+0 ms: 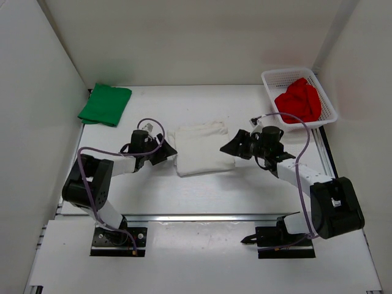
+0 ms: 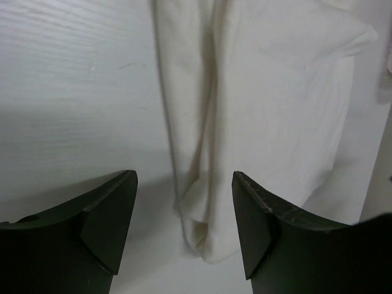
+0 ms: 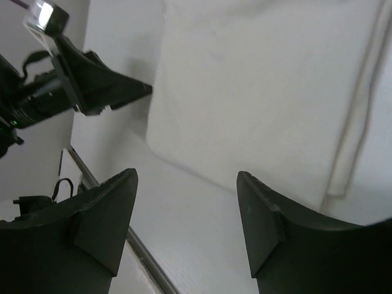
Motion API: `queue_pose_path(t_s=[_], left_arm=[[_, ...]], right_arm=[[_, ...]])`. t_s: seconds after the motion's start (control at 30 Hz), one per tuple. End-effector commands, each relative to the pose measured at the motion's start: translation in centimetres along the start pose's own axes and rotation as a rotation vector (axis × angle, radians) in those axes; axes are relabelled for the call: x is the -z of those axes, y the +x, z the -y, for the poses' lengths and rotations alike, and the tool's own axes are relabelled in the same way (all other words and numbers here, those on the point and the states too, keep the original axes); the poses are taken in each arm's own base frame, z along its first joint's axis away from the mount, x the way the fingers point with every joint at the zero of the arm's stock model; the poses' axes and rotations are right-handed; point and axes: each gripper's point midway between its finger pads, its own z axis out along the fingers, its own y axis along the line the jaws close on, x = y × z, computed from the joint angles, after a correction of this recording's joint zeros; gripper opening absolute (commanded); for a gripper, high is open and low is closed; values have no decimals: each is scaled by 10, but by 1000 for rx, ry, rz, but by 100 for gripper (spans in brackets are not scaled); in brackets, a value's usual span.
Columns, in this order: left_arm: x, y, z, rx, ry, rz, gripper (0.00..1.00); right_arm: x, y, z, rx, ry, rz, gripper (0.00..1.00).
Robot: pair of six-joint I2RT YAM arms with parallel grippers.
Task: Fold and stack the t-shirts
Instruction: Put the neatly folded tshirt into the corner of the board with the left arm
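open: table [image 1: 202, 196] near side of white t-shirt [image 1: 202, 150] | obstacle: basket [image 1: 269, 79], far right

No text or label can be read.

White-and-black arms [image 1: 89, 184], looping purple cables [image 1: 150, 120], black wedge-shaped gripper fingers [image 2: 92, 236]

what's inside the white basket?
A crumpled red t-shirt, filling most of the basket. It covers the floor, so anything underneath is hidden.
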Motion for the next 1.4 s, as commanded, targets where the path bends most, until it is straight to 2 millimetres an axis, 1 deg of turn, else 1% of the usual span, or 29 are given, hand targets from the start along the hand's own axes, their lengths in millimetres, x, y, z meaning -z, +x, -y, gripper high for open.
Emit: queue_pose_path(t_s=[0.0,0.03,0.1,0.2,0.27,0.3,0.37,0.43,0.47,0.57,0.6,0.67,0.7,0.73,0.77,0.8,0.87,0.9,0.93,0.97,1.0,1.03,1.07,1.1,1.13,1.17,1.2,1.27,1.37], left_arm=[[-19,26,7,-8,49,-102,75],[-26,34,5,15,52,-136,75],[-40,37,22,7,92,-155,68],[-60,34,41,13,125,-158,40],[-69,19,55,19,151,-123,20],[-75,9,64,20,156,-114,16],[-86,-22,90,3,173,-83,4],[-89,-58,118,-27,207,-44,0],[-95,-66,121,-30,207,-43,0],[-87,-146,163,-59,265,57,0],[-82,-164,159,-55,258,71,0],[-71,-220,160,-47,256,137,0],[-66,-236,156,-36,245,160,0],[-51,-270,153,-32,238,212,0],[-39,-299,143,-18,225,256,0],[-27,-315,137,-10,234,294,0],[9,-359,88,84,210,397,0],[18,-365,74,104,205,414,0],[33,-380,46,137,179,449,0],[44,-385,19,189,147,470,0],[43,-378,-6,230,114,475,0],[57,-384,-35,288,80,514,8],[63,-375,-62,364,68,528,14],[64,-363,-80,391,67,546,26],[74,-352,-103,474,76,586,56],[88,-352,-118,545,86,624,69],[94,-346,-125,563,98,658,98],[101,-337,-145,617,80,667,98],[111,-330,-153,617,20,670,98]], right_arm=[[9,2,-3,9,-9,59,64],[11,11,3,5,4,50,64],[17,16,2,3,-5,56,65],[25,19,8,-8,7,61,64],[28,21,10,-5,13,63,65],[30,25,9,-9,9,57,65],[35,30,13,-18,14,58,65],[40,31,14,-16,16,72,64],[42,35,20,-35,32,71,64],[49,38,30,-52,53,82,64],[49,42,30,-53,49,69,64],[49,43,35,-58,64,62,64],[50,43,36,-61,67,58,64],[48,45,37,-66,66,49,64],[47,45,36,-65,60,42,64],[45,48,39,-65,69,32,64],[42,48,37,-63,62,23,64],[40,50,34,-64,51,8,65],[40,53,35,-59,52,0,64],[37,55,36,-66,54,-12,64],[36,57,33,-56,44,-23,65],[35,61,35,-69,51,-35,64],[34,60,30,-49,32,-32,65],[33,65,31,-58,35,-44,65],[31,71,27,-58,20,-60,64],[31,72,29,-63,24,-60,65],[29,80,27,-62,19,-80,64],[29,88,28,-62,20,-98,66],[29,96,26,-52,27,-111,68]])
